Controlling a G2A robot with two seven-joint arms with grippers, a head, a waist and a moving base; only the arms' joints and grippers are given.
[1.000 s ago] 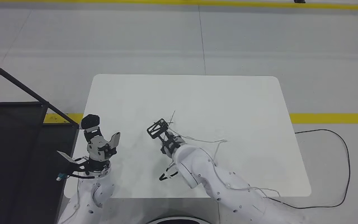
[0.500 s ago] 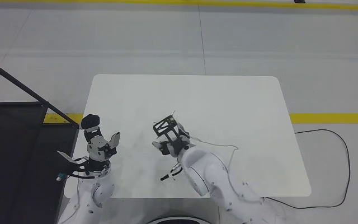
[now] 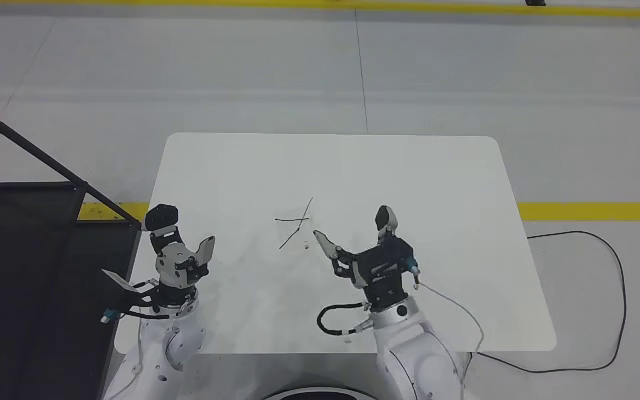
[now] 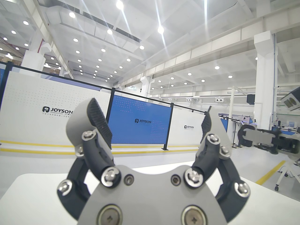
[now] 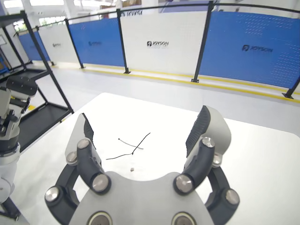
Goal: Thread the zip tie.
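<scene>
Left gripper (image 3: 187, 245) tilts upward, right gripper (image 3: 352, 228) leans forward over the worktop (image 3: 430, 170), both spread wide and empty. The zip tie (image 3: 295, 218), possibly two crossed, lies between.

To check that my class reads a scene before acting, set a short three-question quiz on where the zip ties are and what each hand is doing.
1. True or false: the right hand is shut.
2. Fill in: the left hand holds ____.
3. Where do the zip ties lie?
A) crossed on the white table, out in front of the right hand
B) in the left hand
C) hanging off the table's edge

Key: 1 false, it is open and empty. 2 nothing, its jaws stand open. 3 A.
</scene>
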